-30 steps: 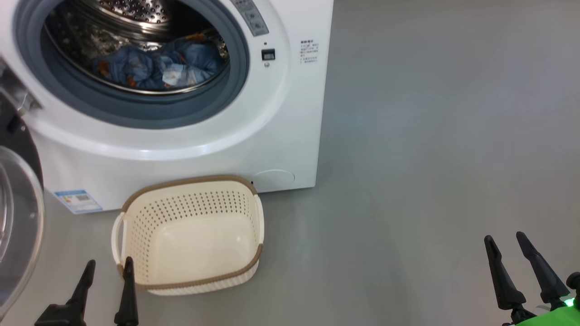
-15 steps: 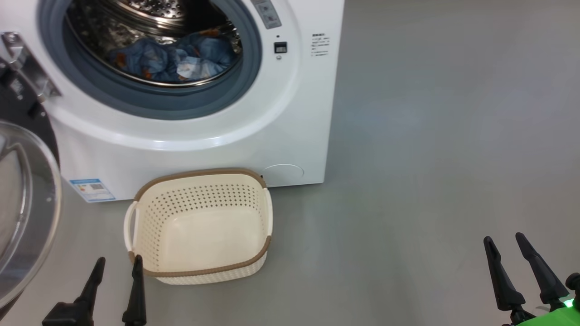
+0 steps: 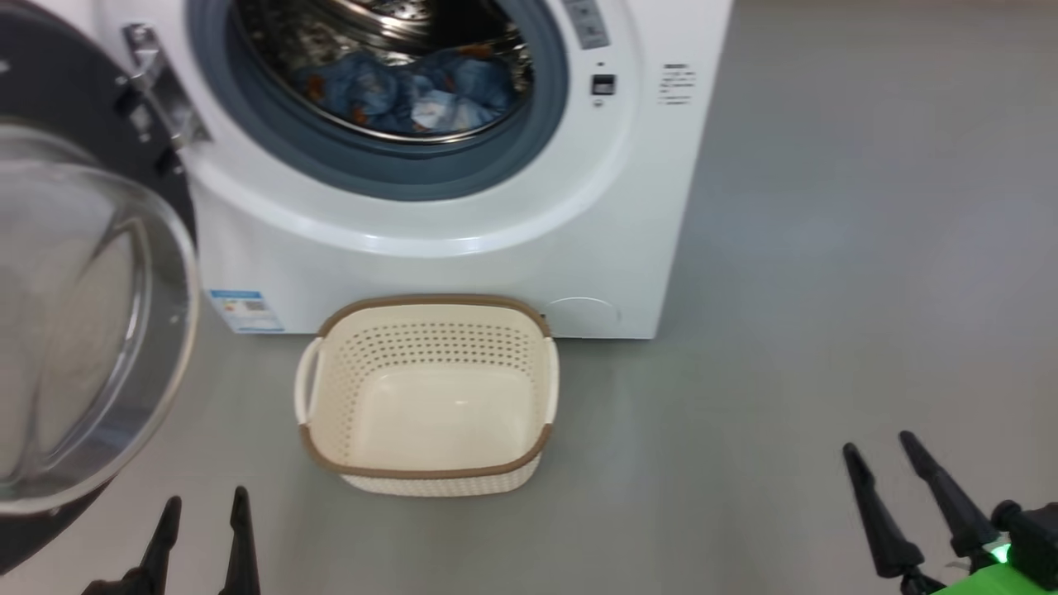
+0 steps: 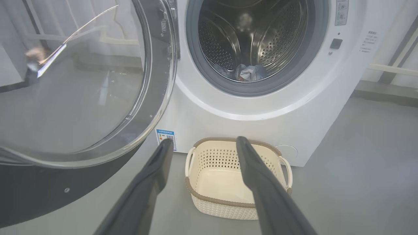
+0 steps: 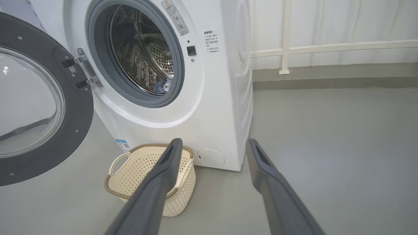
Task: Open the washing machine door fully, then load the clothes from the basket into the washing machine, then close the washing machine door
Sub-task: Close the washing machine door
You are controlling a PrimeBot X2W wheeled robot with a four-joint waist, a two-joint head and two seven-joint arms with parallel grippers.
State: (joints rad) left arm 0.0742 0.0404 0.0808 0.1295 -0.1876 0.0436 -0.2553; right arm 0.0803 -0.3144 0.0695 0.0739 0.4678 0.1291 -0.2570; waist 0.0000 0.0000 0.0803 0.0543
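- Door (image 3: 83,314): swung wide open on its hinge (image 3: 157,91) at the left of the washer (image 3: 463,273), glass bowl facing the robot.
- Clothes (image 3: 413,87): lying low in the drum, behind the gasket (image 3: 397,169). Nothing hangs over its lip, as far as the views show.
- Basket (image 3: 430,302): empty, upright on the floor (image 3: 785,289), just beside the washer's front bottom edge.
- Left gripper (image 3: 206,497): released, holding nothing, low and near the door's lower rim.
- Right gripper (image 3: 878,442): released, holding nothing, well apart from the washer over bare floor.
- Step in hand (judged): loading looks complete; closing the door remains.
- Next move: bring the left gripper behind the door's free edge and push it round toward the opening until it latches, with the fingers kept clear of the basket.
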